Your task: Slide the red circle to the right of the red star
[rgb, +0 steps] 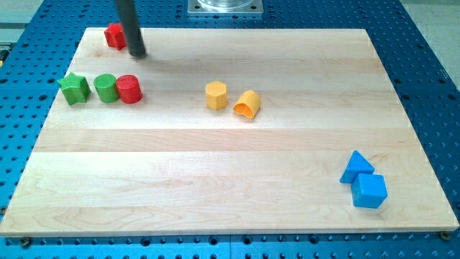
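The red circle stands at the view's left, touching a green circle on its left. The red star sits at the view's top left corner of the board, partly hidden behind the rod. My tip is just right of and below the red star, above the red circle and apart from it.
A green star lies left of the green circle. A yellow hexagon and a yellow block sit near the middle. A blue triangle and a blue cube sit at the bottom right. The wooden board lies on a blue perforated table.
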Controlling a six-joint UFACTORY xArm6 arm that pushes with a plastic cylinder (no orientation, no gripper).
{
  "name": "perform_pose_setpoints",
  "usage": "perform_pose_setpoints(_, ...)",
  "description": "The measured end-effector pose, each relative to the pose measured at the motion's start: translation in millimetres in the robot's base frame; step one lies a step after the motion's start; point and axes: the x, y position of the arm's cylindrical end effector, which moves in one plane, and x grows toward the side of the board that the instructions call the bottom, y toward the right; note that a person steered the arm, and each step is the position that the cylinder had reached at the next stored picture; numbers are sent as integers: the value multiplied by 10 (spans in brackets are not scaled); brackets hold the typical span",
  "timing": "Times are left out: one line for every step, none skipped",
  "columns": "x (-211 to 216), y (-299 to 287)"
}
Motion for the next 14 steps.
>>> perform_pose_setpoints(891, 98)
perform_pose_setpoints(1372, 46)
perform_pose_setpoints(1726, -76)
perform_pose_setpoints(1710, -528)
perform_pose_setpoints(1134, -218)
perform_pose_setpoints(819, -194)
perform_pose_setpoints(532, -130)
perform_pose_setpoints(208, -220)
perform_pose_setpoints(571, 151)
perform_pose_setpoints(-142, 37)
perform_pose_setpoints(-185, 1)
perform_pose_setpoints(-172, 607)
perform_pose_setpoints(-172, 640)
perform_pose_setpoints(-172, 640)
